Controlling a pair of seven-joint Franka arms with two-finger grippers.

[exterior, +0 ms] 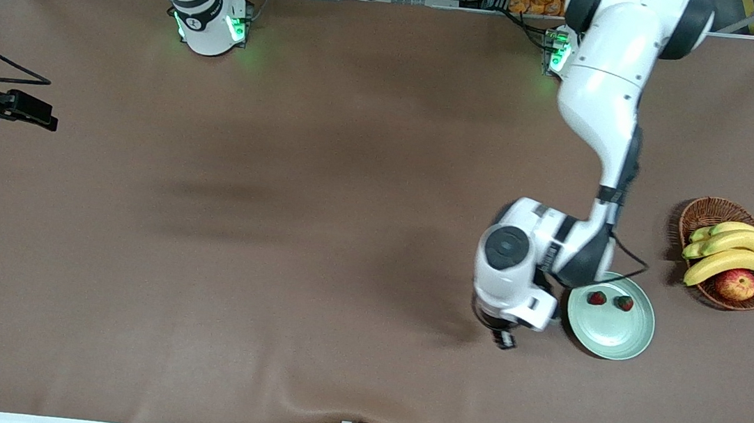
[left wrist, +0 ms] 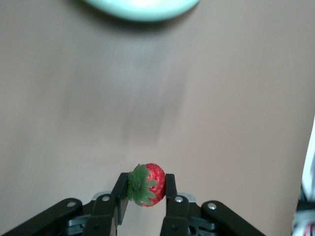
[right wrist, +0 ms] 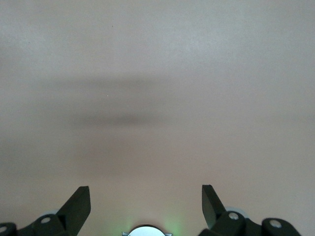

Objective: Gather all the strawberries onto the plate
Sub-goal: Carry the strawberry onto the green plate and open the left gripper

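With the left gripper (left wrist: 146, 189) clamped on the last strawberry (left wrist: 146, 184) over bare table (exterior: 277, 229) just beside the plate (exterior: 616, 331), early release drops it short; the right gripper (right wrist: 146, 201) waits wide.

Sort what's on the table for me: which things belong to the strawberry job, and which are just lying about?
Job:
- strawberry held in the left gripper, over bare table beside the plate
- two strawberries on the plate
- plate

Lying about:
- wicker basket
- bananas and apple in it
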